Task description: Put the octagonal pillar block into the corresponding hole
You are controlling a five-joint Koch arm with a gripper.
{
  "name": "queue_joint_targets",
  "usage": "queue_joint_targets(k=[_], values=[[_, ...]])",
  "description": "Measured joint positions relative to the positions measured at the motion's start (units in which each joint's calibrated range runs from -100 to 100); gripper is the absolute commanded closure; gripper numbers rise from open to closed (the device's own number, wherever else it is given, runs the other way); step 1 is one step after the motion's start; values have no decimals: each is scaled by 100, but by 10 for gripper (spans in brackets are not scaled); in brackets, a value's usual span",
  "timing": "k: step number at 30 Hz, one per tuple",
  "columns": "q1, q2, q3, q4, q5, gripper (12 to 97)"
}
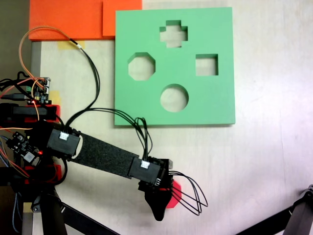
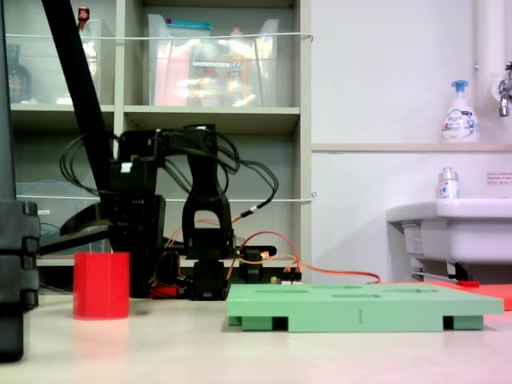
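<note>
The octagonal pillar block [image 1: 176, 194] is bright red and stands on the pale table at the lower middle, mostly hidden under the gripper [image 1: 165, 201]. From the side, the block [image 2: 102, 286] rests upright on the table, well left of the green board [image 2: 360, 308]. The gripper looks open: one black jaw sticks out sideways above the block, and the other comes down just behind it. The corresponding hole [image 1: 142, 66] is the eight-sided cutout at the left of the green board [image 1: 215, 103], beside cross, square and round cutouts.
Orange foam sheets [image 1: 63, 19] lie at the top left, touching the board's corner. Arm base, circuit boards and loose wires [image 1: 34, 93] crowd the left edge. A black stand leg [image 1: 298, 215] crosses the lower right corner. A white sink [image 2: 456, 224] and shelves stand behind the table.
</note>
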Motion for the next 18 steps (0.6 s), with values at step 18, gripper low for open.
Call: queue_joint_targets(k=[18], values=[[-29,876,216,49,0,135]])
